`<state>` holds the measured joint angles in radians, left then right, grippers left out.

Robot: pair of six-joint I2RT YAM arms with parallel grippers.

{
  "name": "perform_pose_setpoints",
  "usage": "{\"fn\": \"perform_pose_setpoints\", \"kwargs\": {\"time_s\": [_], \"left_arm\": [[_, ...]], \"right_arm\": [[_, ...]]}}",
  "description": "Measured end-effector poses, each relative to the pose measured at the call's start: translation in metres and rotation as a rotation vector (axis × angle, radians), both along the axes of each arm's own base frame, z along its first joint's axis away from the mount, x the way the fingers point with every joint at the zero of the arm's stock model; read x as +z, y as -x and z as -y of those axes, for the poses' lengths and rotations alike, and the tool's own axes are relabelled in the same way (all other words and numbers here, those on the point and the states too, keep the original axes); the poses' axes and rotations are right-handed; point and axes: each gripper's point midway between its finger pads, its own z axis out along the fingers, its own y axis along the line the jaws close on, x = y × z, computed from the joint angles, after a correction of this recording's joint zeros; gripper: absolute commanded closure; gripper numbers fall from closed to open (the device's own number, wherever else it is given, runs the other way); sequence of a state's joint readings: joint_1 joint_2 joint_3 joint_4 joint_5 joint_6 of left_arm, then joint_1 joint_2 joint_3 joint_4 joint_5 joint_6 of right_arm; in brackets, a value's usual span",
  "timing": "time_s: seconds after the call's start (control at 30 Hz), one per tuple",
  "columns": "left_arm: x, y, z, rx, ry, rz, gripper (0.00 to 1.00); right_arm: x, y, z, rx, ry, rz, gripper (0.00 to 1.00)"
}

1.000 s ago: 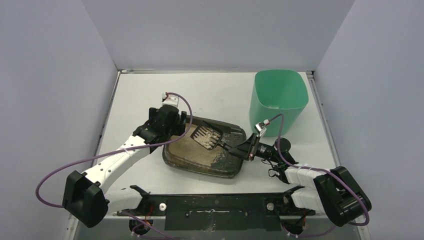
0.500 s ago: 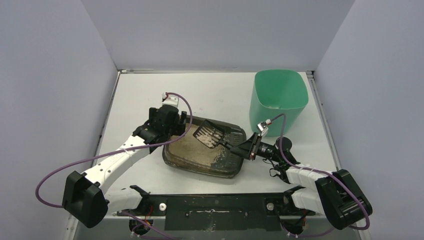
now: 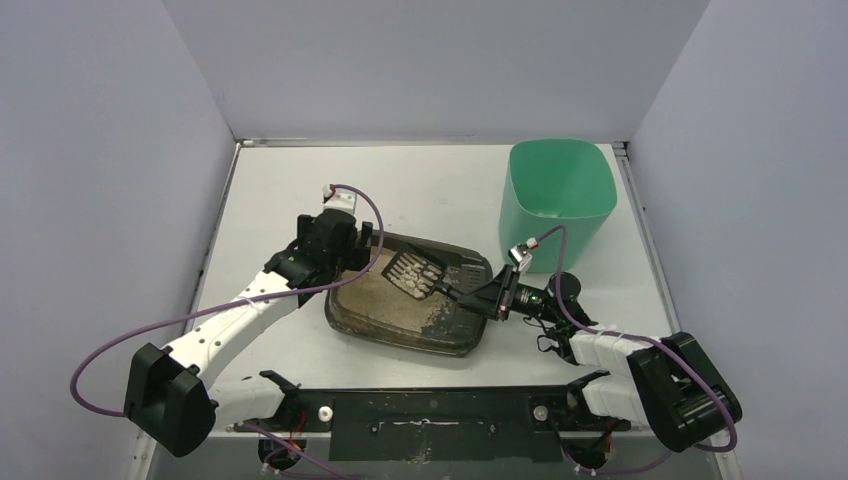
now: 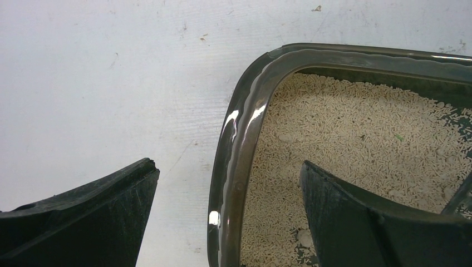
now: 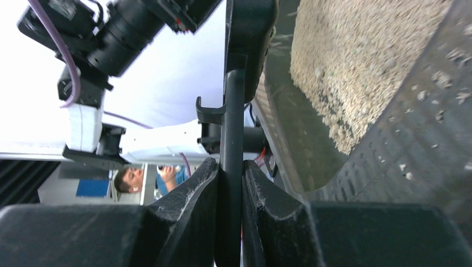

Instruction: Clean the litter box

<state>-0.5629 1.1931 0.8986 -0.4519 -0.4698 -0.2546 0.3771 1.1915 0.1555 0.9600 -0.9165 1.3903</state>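
Note:
The litter box point(image 3: 400, 341), a shallow dark tray of beige granules point(image 4: 356, 128), lies mid-table. My left gripper point(image 3: 347, 252) is open at its far left corner, astride the rim point(image 4: 240, 167): one finger point(image 4: 83, 222) is outside over the table, the other point(image 4: 378, 222) is over the granules, and neither touches the rim. My right gripper point(image 3: 492, 297) is shut on the thin handle point(image 5: 232, 128) of the black slotted scoop point(image 3: 416, 271). The scoop's head is tilted above the granules in the box's far part, with light granules on it.
A tall mint-green bin point(image 3: 558, 195) stands at the back right, just beyond the right wrist. Purple cables loop from both arms. Grey walls close in the table on three sides, and the black base bar point(image 3: 430, 410) runs along the near edge.
The right gripper and scoop shifted only slightly over the box, the scoop head staying above the far part. The left gripper has not moved.

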Motion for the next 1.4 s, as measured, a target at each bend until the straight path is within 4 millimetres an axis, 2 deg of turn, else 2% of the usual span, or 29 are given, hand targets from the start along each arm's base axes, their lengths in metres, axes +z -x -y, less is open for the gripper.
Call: {"fn": "perform_pose_setpoints", "kwargs": {"time_s": [0.1, 0.43, 0.83, 0.97, 1.27, 1.4], "left_arm": [[0.000, 0.000, 0.000, 0.001, 0.002, 0.001, 0.03], [0.002, 0.000, 0.000, 0.000, 0.006, 0.006, 0.03], [0.005, 0.001, -0.001, 0.000, 0.010, 0.013, 0.03], [0.008, 0.001, -0.001, 0.000, 0.016, 0.022, 0.03], [0.016, 0.002, -0.002, 0.000, 0.030, 0.045, 0.03], [0.019, 0.003, -0.002, 0.000, 0.036, 0.054, 0.03]], "right_arm": [[-0.002, 0.006, -0.005, 0.034, 0.002, -0.015, 1.00], [0.004, 0.005, -0.005, 0.032, 0.019, 0.027, 1.00], [0.022, 0.000, -0.001, 0.013, 0.027, 0.076, 1.00], [0.038, -0.006, 0.001, -0.010, 0.030, 0.110, 1.00], [0.098, -0.029, 0.017, -0.150, 0.038, 0.226, 1.00], [0.117, -0.039, 0.025, -0.228, 0.045, 0.243, 1.00]]}}
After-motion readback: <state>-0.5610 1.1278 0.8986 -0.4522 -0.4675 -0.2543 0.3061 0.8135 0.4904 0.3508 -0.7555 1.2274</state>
